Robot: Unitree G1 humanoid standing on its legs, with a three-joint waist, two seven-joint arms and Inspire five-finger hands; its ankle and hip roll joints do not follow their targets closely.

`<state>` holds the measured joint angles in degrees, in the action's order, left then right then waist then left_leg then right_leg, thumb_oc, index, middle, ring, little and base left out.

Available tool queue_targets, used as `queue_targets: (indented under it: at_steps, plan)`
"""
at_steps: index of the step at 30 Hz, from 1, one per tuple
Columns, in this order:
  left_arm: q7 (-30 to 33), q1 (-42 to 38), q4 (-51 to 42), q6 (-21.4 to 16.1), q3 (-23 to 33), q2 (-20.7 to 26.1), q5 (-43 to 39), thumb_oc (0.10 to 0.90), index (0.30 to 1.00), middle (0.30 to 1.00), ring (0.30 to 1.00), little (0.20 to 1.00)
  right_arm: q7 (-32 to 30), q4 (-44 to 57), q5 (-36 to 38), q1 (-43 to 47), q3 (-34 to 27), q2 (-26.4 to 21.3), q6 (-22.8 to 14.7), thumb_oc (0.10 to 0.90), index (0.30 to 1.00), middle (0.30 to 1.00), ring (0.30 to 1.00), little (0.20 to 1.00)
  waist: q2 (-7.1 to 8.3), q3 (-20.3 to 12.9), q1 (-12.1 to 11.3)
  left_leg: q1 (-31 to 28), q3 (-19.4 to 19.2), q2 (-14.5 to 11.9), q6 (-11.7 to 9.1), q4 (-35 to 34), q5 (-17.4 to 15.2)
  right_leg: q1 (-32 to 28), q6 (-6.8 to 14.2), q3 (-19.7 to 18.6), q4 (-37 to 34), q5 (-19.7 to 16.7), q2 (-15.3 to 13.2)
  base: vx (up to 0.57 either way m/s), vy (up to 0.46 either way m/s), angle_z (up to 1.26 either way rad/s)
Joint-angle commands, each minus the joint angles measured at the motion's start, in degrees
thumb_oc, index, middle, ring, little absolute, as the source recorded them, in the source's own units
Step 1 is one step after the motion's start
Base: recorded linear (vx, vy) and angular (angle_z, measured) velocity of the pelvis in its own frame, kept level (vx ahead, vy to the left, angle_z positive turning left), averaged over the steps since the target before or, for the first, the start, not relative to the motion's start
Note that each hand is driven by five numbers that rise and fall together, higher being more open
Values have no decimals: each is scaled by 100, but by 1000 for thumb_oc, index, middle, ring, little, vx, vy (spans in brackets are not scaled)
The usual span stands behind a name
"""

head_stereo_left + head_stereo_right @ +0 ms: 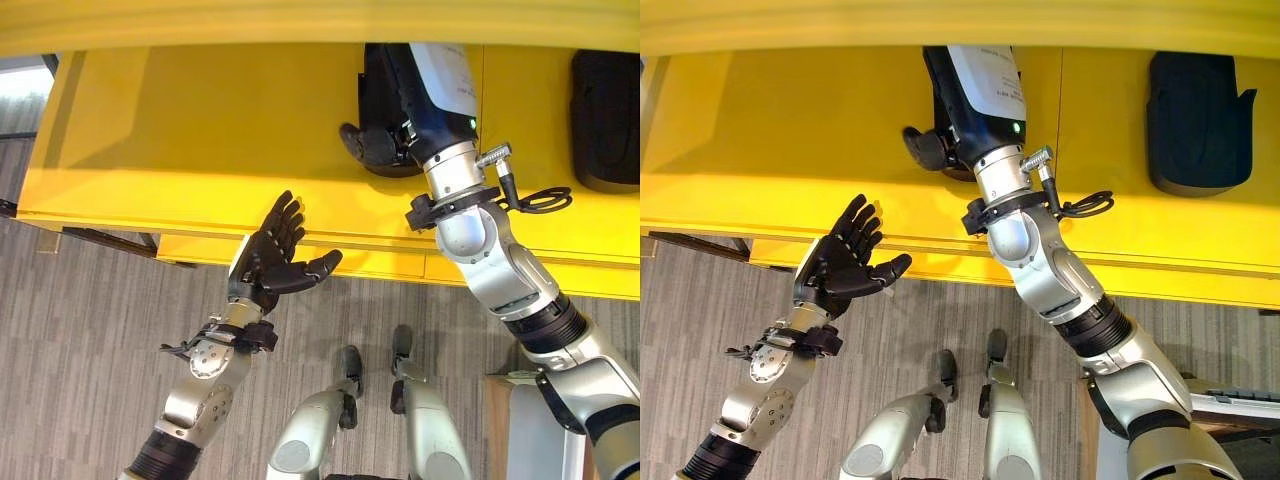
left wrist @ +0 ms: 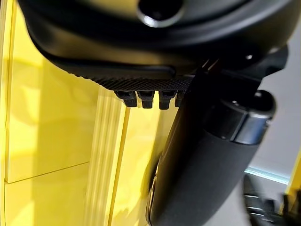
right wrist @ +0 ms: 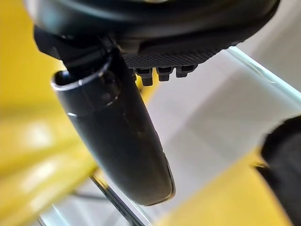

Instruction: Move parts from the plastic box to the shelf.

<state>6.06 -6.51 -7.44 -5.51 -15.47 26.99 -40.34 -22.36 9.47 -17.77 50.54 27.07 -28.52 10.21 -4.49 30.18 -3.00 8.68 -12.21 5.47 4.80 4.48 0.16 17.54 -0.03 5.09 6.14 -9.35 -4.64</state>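
Right hand [image 1: 940, 140], fingers hidden, grip unreadable, reaches onto the glossy yellow shelf [image 1: 790, 130] near a black moulded part [image 1: 1195, 110] at three o'clock, wanting a flat release; left hand [image 1: 845, 262] hovers open-fingered.

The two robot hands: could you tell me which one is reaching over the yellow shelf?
The right hand, stretched onto the yellow shelf. The left hand is open, at the shelf's front edge.

No legible text, number or sign can be made out. A white label [image 1: 990, 85] is seen on the back of the right hand over the yellow shelf [image 1: 790, 130], toward 12 o'clock in the head views, with faint lines of print too small to be read
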Motion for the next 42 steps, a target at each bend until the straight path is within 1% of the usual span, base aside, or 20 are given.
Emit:
queue_targets:
  at_steps: [1,3,6,10,11,12,14,15,17,21,24,29,30,35,36,37,39,40,41,42]
  plan:
    - [-187,-60,-358,-55,-729,-499,-248,900,1000,1000,1000,1000,-1282,761,1038,427,-529,130,63,900,1000,1000,1000,1000,-63,-373,366,-151,119,-432,-384,579,-657,-211,334,-98,341,806,-36,23,47,0]
    - [-162,17,-388,-273,-709,-540,-222,900,1000,1000,1000,1000,-1618,702,1478,22,-827,127,-287,900,1000,1000,1000,1000,-61,-455,434,-266,104,-451,-394,431,-636,-292,342,-71,267,806,-43,18,78,0]
    - [-59,66,-405,-341,-732,-613,-155,900,1000,1000,1000,1000,-1816,859,1685,-477,-1042,290,-367,900,1000,1000,1000,1000,-55,-595,520,-450,62,-466,-401,227,-612,-463,374,-52,120,783,-48,64,71,0]
    - [74,190,-358,-428,-722,-658,-102,900,1000,1000,1000,1000,-1867,858,1536,-1221,-1315,417,-226,900,1000,1000,1000,1000,-10,-807,640,-712,57,-495,-401,-58,-546,-725,407,-80,-112,708,-28,98,58,-5]
    - [100,234,-321,-489,-717,-671,-84,900,1000,1000,1000,1000,-1802,810,1478,-1365,-1355,421,-105,900,1000,1000,1000,1000,-1,-871,658,-771,53,-493,-398,-133,-522,-793,418,-92,-182,682,-27,111,49,-8]
    - [90,395,-310,-533,-613,-677,-40,900,1000,1000,1000,1000,-1524,795,1252,-1956,-1525,335,-58,900,1000,1000,1000,1000,39,-1015,697,-880,61,-504,-413,-287,-465,-922,460,-92,-311,631,-33,114,45,-4]
    - [75,512,-314,-560,-535,-689,1,900,1000,1000,1000,1000,-1497,747,1163,-2342,-1566,279,-83,900,1000,1000,1000,1000,69,-1113,719,-953,43,-513,-405,-374,-417,-1009,482,-98,-399,584,-30,130,28,-2]
    - [70,748,-350,-588,-390,-709,61,900,1000,1000,1000,1000,-1474,729,1072,-3189,-1745,164,-258,900,1000,1000,1000,1000,119,-1276,783,-1086,27,-535,-398,-530,-349,-1169,536,-123,-555,514,-25,164,27,-3]
    - [47,967,-359,-608,-216,-755,118,900,1000,1000,1000,1000,-1532,697,1137,-3942,-1951,153,-436,900,1000,1000,1000,1000,176,-1423,864,-1196,0,-550,-385,-663,-288,-1299,588,-166,-695,442,-13,139,12,-4]
    - [-119,1444,-438,-681,325,-629,53,900,1000,1000,1000,1000,-1756,762,1047,-5451,-2830,3,-1274,900,1000,1000,1000,1000,351,-1685,1118,-1438,-105,-574,-361,-948,-232,-1567,710,-293,-1001,316,40,46,12,-8]
    - [-91,1556,-462,-688,418,-572,-63,900,1000,1000,1000,1000,-2027,891,1080,-5834,-3072,-27,-1482,900,1000,1000,1000,1000,405,-1766,1187,-1485,-163,-564,-342,-948,-272,-1639,754,-348,-1057,300,52,-14,21,-22]
    - [-171,1679,-409,-658,535,-520,14,900,1000,1000,1000,1000,-2805,588,925,-6081,-3345,-9,-1466,900,1000,1000,1000,1000,490,-1881,1267,-1596,-282,-499,-261,-948,-384,-1718,823,-474,-1110,282,83,-38,50,-22]
    - [-249,1692,-400,-639,559,-479,83,900,1000,1000,1000,1000,-2958,471,1019,-6107,-3392,-10,-1311,900,1000,1000,1000,1000,506,-1883,1293,-1621,-325,-473,-240,-948,-410,-1685,856,-501,-1114,243,70,-50,79,-5]
    - [-476,1639,-383,-531,660,-363,154,900,1000,1000,1000,1000,-3159,43,1075,-6149,-3521,-2,-1102,900,1000,1000,1000,1000,553,-1848,1365,-1651,-414,-449,-222,-948,-472,-1449,1005,-590,-1114,41,1,-65,67,-9]
    - [-588,1659,-435,-503,758,-273,182,900,1000,1000,1000,1000,-3164,-142,1001,-6223,-3605,6,-1020,900,1000,1000,1000,1000,576,-1810,1408,-1675,-536,-506,-256,-948,-487,-1267,1125,-455,-1114,-107,-72,-85,73,-24]
    - [-616,1670,-446,-498,785,-256,186,900,1000,1000,1000,1000,-3172,-177,982,-6232,-3623,8,-995,900,1000,1000,1000,1000,597,-1815,1404,-1656,-588,-512,-274,-948,-452,-1201,1135,-413,-1114,-163,-93,-90,96,-33]
    - [-411,1785,-519,-559,911,-202,113,900,1000,1000,1000,1000,-2989,-365,893,-6276,-3652,-38,-1127,900,1000,1000,1000,1000,656,-1794,1341,-1748,-1033,-638,-358,-948,-423,-1100,1235,441,-1086,-293,-222,-60,48,-56]
    - [-405,1803,-530,-570,930,-192,106,900,1000,1000,1000,1000,-2998,-405,894,-6273,-3645,-47,-1091,900,1000,1000,1000,1000,671,-1788,1321,-1764,-1132,-662,-374,-948,-409,-1084,1247,602,-1069,-315,-246,-27,77,-117]
    - [-268,1822,-557,-585,954,-171,108,900,1000,1000,1000,1000,-2961,-547,971,-6248,-3595,-67,-1087,900,1000,1000,1000,1000,670,-1767,1254,-1872,-1338,-731,-425,-948,-479,-1088,1384,1099,-991,-330,-334,-17,68,-166]
    - [-259,1820,-564,-572,957,-167,109,900,1000,1000,1000,1000,-2974,-571,985,-6240,-3587,-72,-1082,900,1000,1000,1000,1000,676,-1753,1243,-1886,-1381,-737,-431,-948,-472,-1082,1393,1158,-959,-333,-352,-44,62,-152]
